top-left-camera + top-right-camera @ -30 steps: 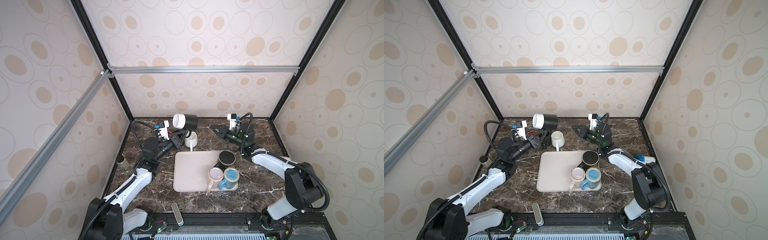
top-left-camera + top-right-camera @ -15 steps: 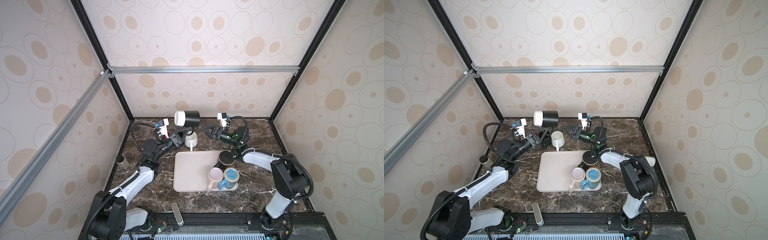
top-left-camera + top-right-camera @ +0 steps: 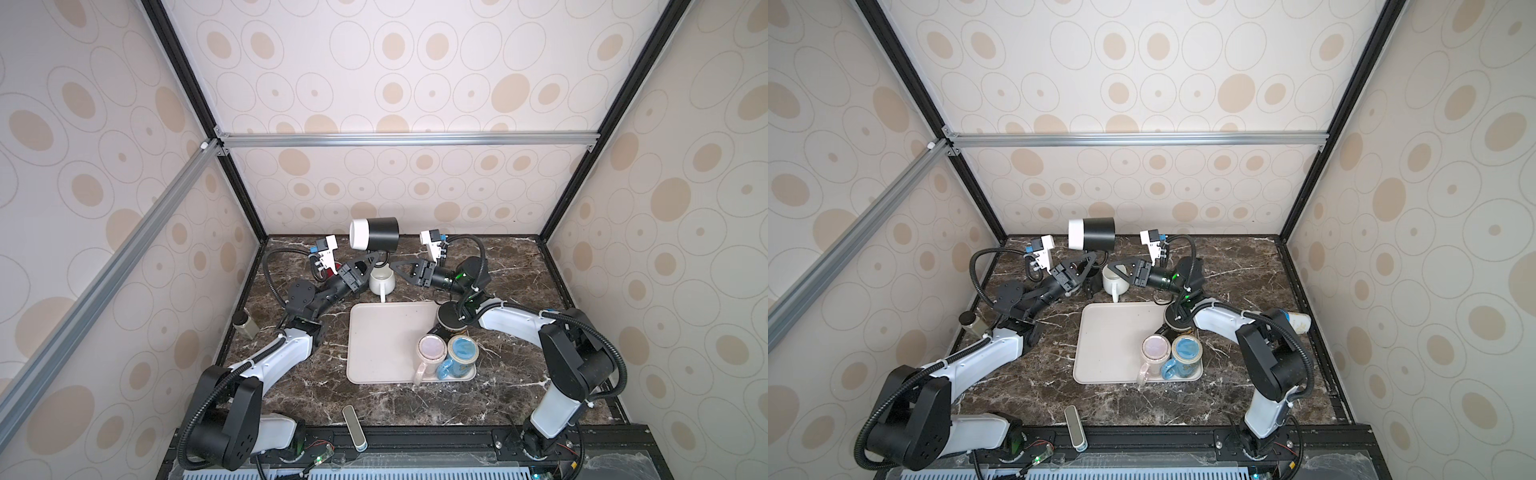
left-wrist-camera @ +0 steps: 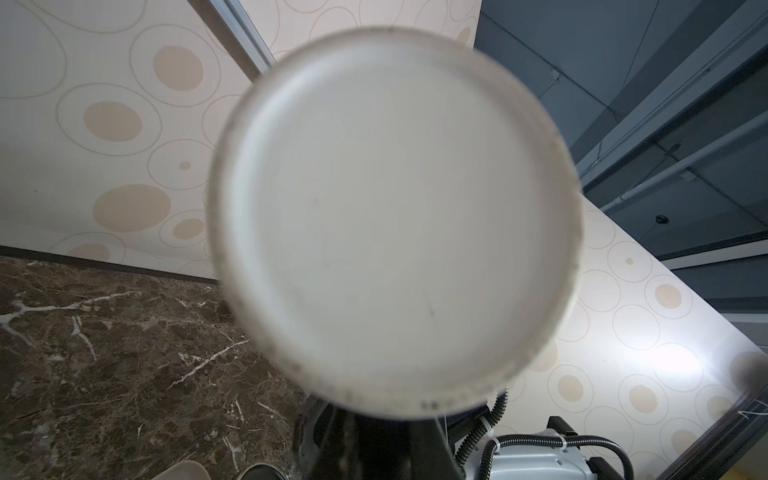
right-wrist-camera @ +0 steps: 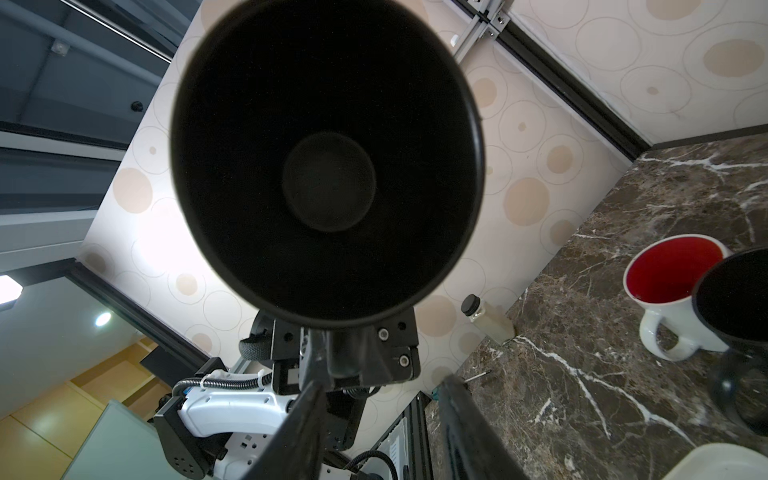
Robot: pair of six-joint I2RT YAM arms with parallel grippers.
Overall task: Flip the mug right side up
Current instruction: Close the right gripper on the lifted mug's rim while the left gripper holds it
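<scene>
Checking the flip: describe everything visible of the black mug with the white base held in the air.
The black mug with a white base looks ceramic: black wall, black inside, flat white bottom. It lies on its side in the air, mouth toward the right gripper, base toward the left wrist camera. The shut left gripper clamps it from below, apparently by the handle. The open right gripper does not touch it.

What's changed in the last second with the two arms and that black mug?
The left claw, shut on the handle of the black mug, raised it slightly. The open right claw swung in from the right, close to the mug's mouth. The tray, its three mugs and the white mug stayed put.
</scene>
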